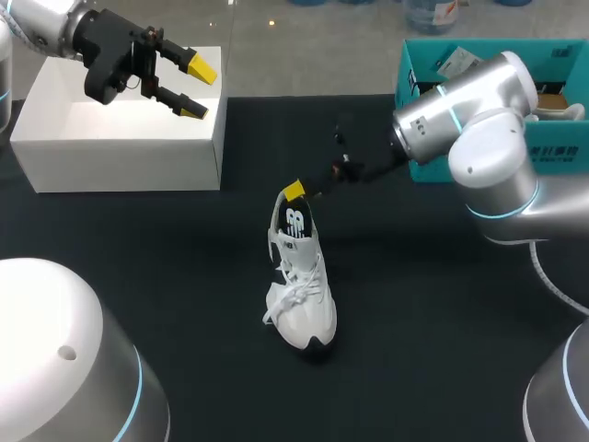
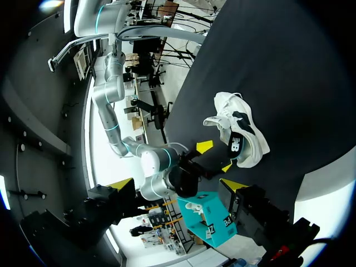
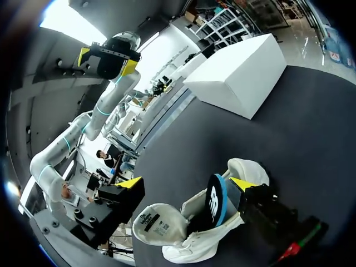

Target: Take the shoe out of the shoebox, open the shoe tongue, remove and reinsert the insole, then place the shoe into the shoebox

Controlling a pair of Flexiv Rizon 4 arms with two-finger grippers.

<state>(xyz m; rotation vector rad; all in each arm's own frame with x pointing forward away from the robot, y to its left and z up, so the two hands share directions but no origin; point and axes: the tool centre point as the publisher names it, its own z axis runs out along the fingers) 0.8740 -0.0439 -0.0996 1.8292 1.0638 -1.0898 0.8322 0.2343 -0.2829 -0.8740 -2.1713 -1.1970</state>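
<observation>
**Kid:** Where is the shoe?

**Robot:** The white shoe (image 1: 302, 295) stands on my black table (image 1: 414, 322), near the middle. It is out of its box, and its toe points back toward me.

**Kid:** And the box?

**Robot:** The blue-green shoebox (image 1: 409, 66) sits at the far corner on my right, well apart from the shoe. My right arm crosses in front of it.

**Kid:** What is that black thing poking up?

**Robot:** That is the insole (image 1: 295, 224). It is black with a blue edge, and it stands up out of the shoe's opening at the heel end. The tongue (image 3: 151, 222) is pulled open, so the little label on its inside shows.

**Kid:** Is your right claw pinching it?

**Robot:** No. My right claw (image 3: 185, 183) is down at the shoe's opening with its two yellow fingers spread wide. The insole is between them, right beside one finger. I cannot tell if it touches that finger. The other finger is well away from it.

**Kid:** And your other claw?

**Robot:** My left claw (image 1: 196, 88) hangs in the air over the white box (image 1: 110, 138) at the far left, well apart from the shoe. Its fingers are spread too, with nothing between them.
</observation>
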